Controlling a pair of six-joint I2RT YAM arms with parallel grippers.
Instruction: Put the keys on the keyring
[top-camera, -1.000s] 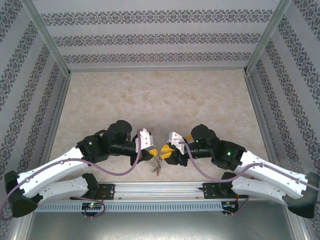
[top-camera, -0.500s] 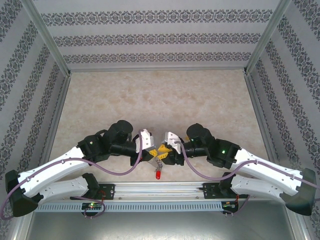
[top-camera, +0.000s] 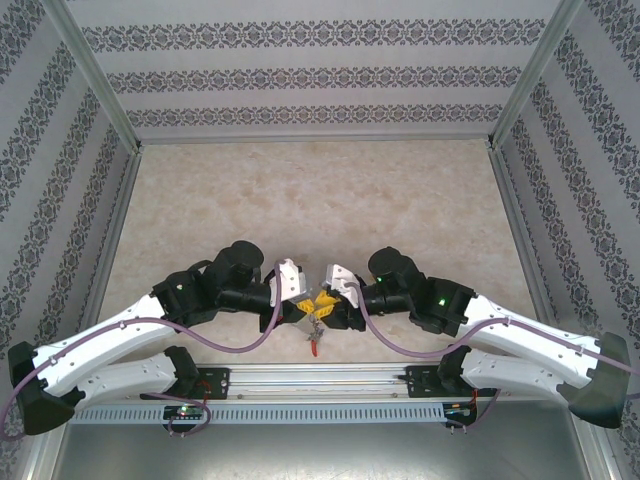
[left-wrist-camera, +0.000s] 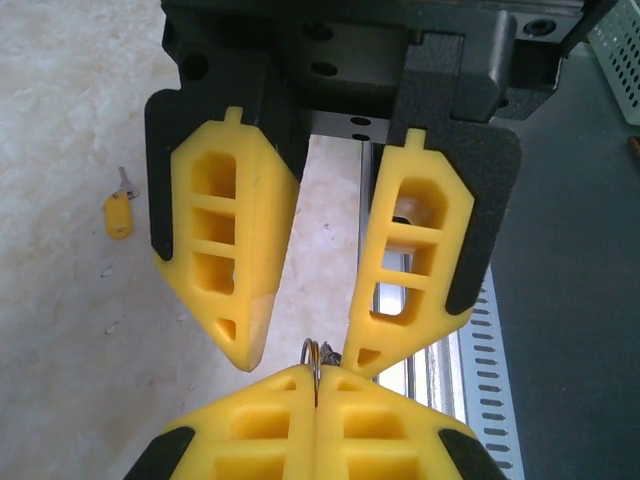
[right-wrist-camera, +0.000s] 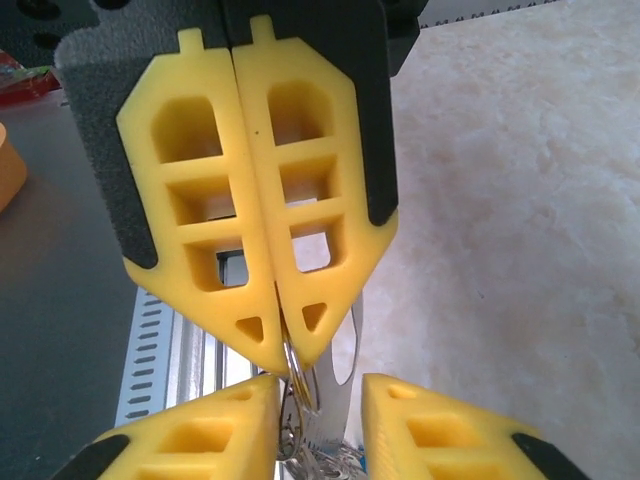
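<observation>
left gripper (left-wrist-camera: 315, 385) clamped on keyring (left-wrist-camera: 311, 348), keys (top-camera: 316, 345) hanging at 6 o'clock; right gripper (right-wrist-camera: 320, 390), jaws apart, flanks it; rail (top-camera: 320, 381) near, table (top-camera: 320, 200) open toward 12.

Yellow key (left-wrist-camera: 119, 215), grey keyring (left-wrist-camera: 316, 360); beige (marbled) table (left-wrist-camera: 60, 120)

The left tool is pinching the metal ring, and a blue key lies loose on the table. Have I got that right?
Not quite: the loose key on the table is yellow, not blue, as the left wrist view shows. The left tool does pinch the keyring.
</observation>
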